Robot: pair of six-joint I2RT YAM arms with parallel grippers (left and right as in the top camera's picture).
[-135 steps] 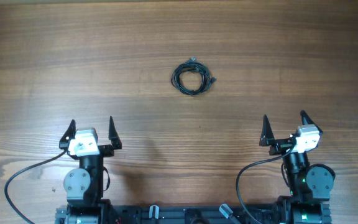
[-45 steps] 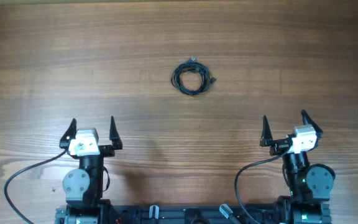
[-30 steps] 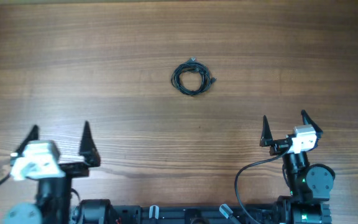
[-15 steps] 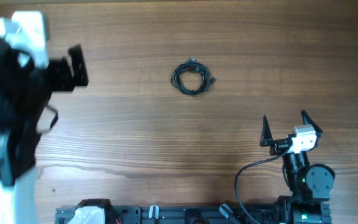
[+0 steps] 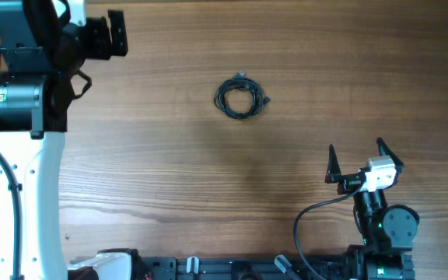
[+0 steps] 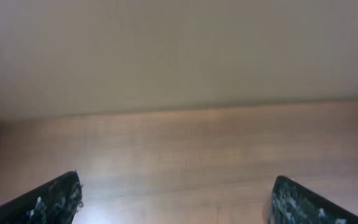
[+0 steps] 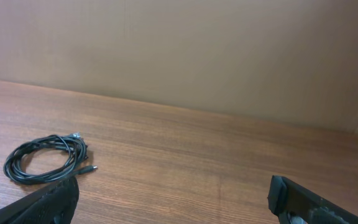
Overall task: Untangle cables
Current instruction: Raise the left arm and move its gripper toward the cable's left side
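Observation:
The cables [image 5: 241, 97] are one small dark coiled bundle of thin black cord with small plug ends, lying on the wooden table a little beyond its middle. The bundle also shows at the left of the right wrist view [image 7: 45, 158]. My left gripper [image 5: 109, 35] is raised high at the far left, far from the bundle. It is open and empty, and its wrist view [image 6: 176, 205] shows only bare table and wall. My right gripper [image 5: 356, 155] is open and empty at the near right, short of the bundle [image 7: 173, 208].
The wooden table [image 5: 325, 70] fills the overhead view. A plain beige wall [image 7: 197, 50] stands behind the table's far edge. The raised left arm [image 5: 22, 117] covers the left side of the overhead view. The arm bases and their thick black wires [image 5: 317, 218] sit along the front edge.
My left arm has risen from the near left and swung up to the far left, close to the overhead camera. The right arm and the cable bundle have not moved.

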